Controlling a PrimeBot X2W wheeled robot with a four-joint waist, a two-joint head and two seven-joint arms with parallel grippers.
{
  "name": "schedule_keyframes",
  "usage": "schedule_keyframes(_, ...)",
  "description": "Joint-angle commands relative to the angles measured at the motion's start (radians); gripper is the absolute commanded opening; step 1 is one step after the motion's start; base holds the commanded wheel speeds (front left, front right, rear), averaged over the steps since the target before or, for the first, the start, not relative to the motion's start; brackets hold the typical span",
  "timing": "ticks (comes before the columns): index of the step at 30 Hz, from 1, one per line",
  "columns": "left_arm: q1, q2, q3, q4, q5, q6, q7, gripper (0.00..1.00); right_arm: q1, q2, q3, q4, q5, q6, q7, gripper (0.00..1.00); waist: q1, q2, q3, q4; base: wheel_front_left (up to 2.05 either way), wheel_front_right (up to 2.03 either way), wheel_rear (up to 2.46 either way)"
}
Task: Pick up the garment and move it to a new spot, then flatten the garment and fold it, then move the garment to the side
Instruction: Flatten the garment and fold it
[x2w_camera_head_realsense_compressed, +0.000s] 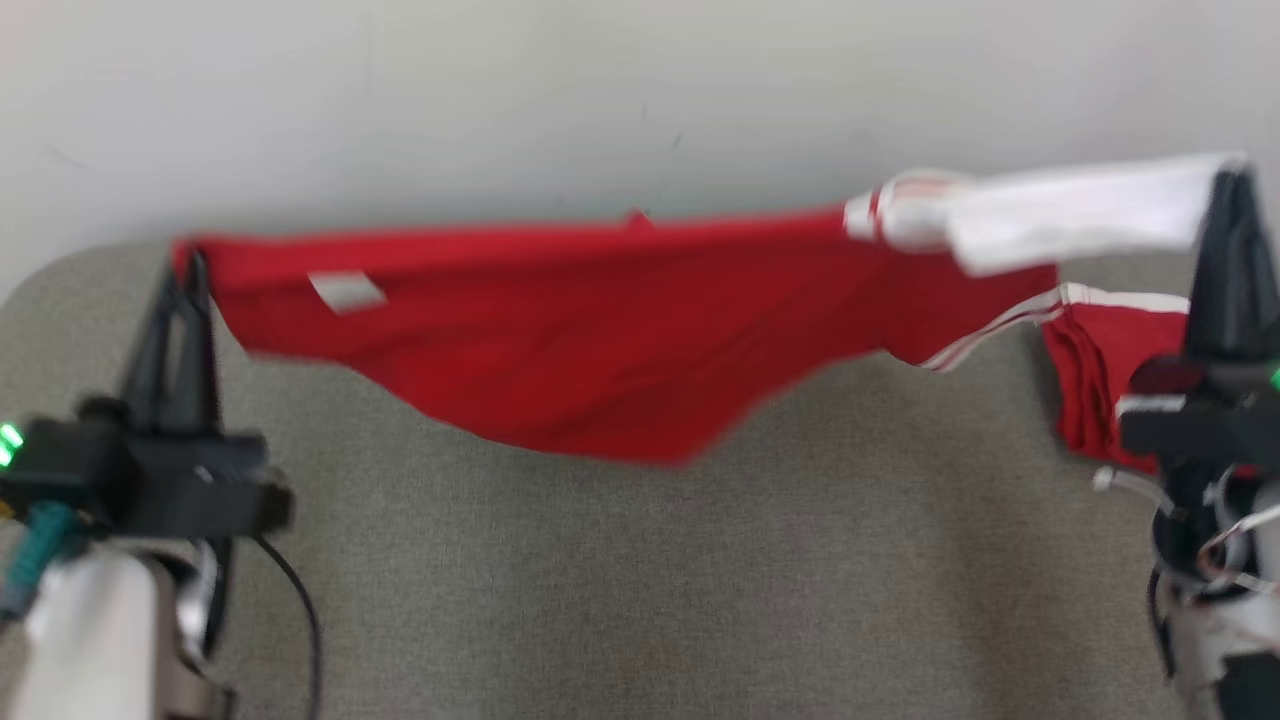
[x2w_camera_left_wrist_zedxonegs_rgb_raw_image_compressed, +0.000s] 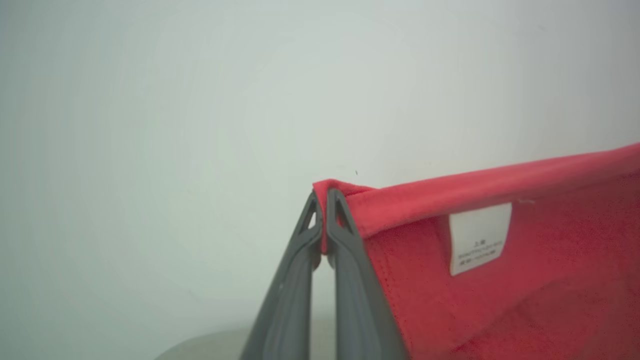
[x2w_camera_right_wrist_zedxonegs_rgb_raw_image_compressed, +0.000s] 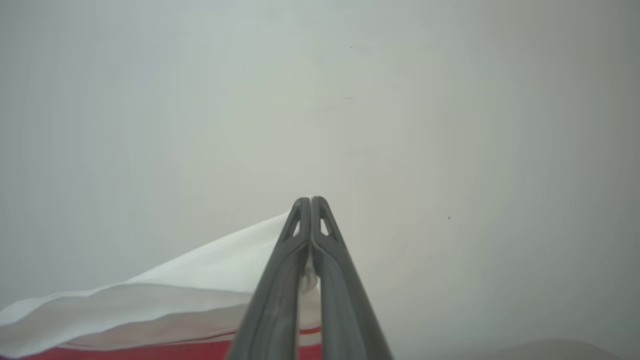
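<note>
The garment (x2w_camera_head_realsense_compressed: 600, 330) is a red shirt with white sleeves and white stripes, stretched in the air between my two grippers above the grey table (x2w_camera_head_realsense_compressed: 640, 580). My left gripper (x2w_camera_head_realsense_compressed: 190, 265) is shut on its red hem corner at the left. In the left wrist view the left gripper (x2w_camera_left_wrist_zedxonegs_rgb_raw_image_compressed: 324, 197) pinches that red edge, and a white label (x2w_camera_left_wrist_zedxonegs_rgb_raw_image_compressed: 480, 237) shows on the cloth. My right gripper (x2w_camera_head_realsense_compressed: 1235, 185) is shut on the white sleeve (x2w_camera_head_realsense_compressed: 1080, 210) at the right. In the right wrist view the right gripper (x2w_camera_right_wrist_zedxonegs_rgb_raw_image_compressed: 310, 202) clamps the white fabric (x2w_camera_right_wrist_zedxonegs_rgb_raw_image_compressed: 200, 280).
A pale wall (x2w_camera_head_realsense_compressed: 640, 90) rises behind the table's rounded far edge. The cloth's middle sags toward the tabletop. A black cable (x2w_camera_head_realsense_compressed: 300, 610) hangs by my left forearm.
</note>
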Motion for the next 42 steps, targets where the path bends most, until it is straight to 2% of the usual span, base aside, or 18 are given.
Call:
schedule_keyframes(1,-0.039,0.027,0.012,-0.018,0.01,-0.004,-0.003,0.0,-0.032,-0.026,-0.001,-0.022,0.015,-0.002,0.0,0.0,0.0,-0.0001,-0.05,-0.015,0.0,0.0,0.0)
schedule_keyframes(4,-0.161,0.111,0.005,-0.041,0.022,-0.012,-0.002,0.0,-0.145,-0.085,0.017,-0.076,0.057,-0.002,0.018,0.0,0.0,-0.0001,-0.064,-0.017,0.0,0.0,0.0)
schedule_keyframes(8,-0.328,0.206,-0.044,-0.006,0.019,-0.022,0.088,0.0,-0.301,-0.145,0.041,-0.103,0.081,-0.002,0.088,0.0,0.0,-0.0001,-0.037,-0.017,0.0,0.0,0.0)
schedule_keyframes(12,-0.475,0.254,-0.128,0.055,-0.023,-0.021,0.179,0.0,-0.452,-0.16,0.097,-0.056,0.073,-0.002,0.154,0.0,0.0,-0.0001,0.067,-0.016,0.0,0.0,0.0)
schedule_keyframes(14,-0.549,0.276,-0.174,0.101,-0.025,-0.021,0.208,0.0,-0.529,-0.156,0.117,0.001,0.053,-0.002,0.179,0.0,0.0,-0.0001,0.143,-0.015,0.0,0.0,0.0)
schedule_keyframes(15,-0.62,0.289,-0.194,0.161,-0.022,-0.021,0.217,0.0,-0.617,-0.146,0.127,0.078,0.029,-0.002,0.19,0.0,0.0,-0.0001,0.223,-0.016,0.0,0.0,0.0)
schedule_keyframes(18,-0.748,0.307,-0.2,0.258,0.008,-0.012,0.18,0.0,-0.78,-0.127,0.108,0.204,-0.028,-0.002,0.143,0.0,0.0,-0.0001,0.332,-0.028,0.0,0.0,0.0)
schedule_keyframes(21,-0.857,0.337,-0.214,0.336,0.058,0.006,0.1,0.0,-0.928,-0.118,0.058,0.33,-0.093,-0.003,0.051,0.0,0.0,-0.0001,0.384,-0.048,0.0,0.0,0.0)
schedule_keyframes(26,-0.996,0.342,-0.201,0.398,0.069,0.034,0.019,0.0,-1.065,-0.126,0.047,0.427,-0.156,-0.003,0.005,0.0,0.0,-0.0001,0.438,-0.061,0.0,0.0,0.0)
schedule_keyframes(31,-0.899,0.308,-0.182,0.491,0.026,0.056,0.001,0.0,-0.952,-0.144,0.052,0.442,-0.118,-0.004,-0.002,0.0,0.0,-0.0001,0.428,-0.061,0.0,0.0,0.0)
schedule_keyframes(34,-0.766,0.267,-0.157,0.488,-0.018,0.078,-0.001,0.0,-0.8,-0.151,0.057,0.408,-0.082,-0.004,-0.003,0.0,0.0,-0.0001,0.406,-0.057,0.0,0.0,0.0)
schedule_keyframes(35,-0.766,0.267,-0.157,0.488,-0.018,0.078,-0.001,0.0,-0.8,-0.151,0.057,0.408,-0.082,-0.004,-0.003,0.0,0.0,-0.0001,0.406,-0.057,0.0,0.0,0.0)
schedule_keyframes(42,-0.317,0.103,-0.067,0.432,-0.095,0.108,-0.002,0.0,-0.323,-0.116,0.065,0.32,0.018,-0.004,-0.003,0.0,0.0,-0.0001,0.314,-0.051,0.0,0.0,0.0)
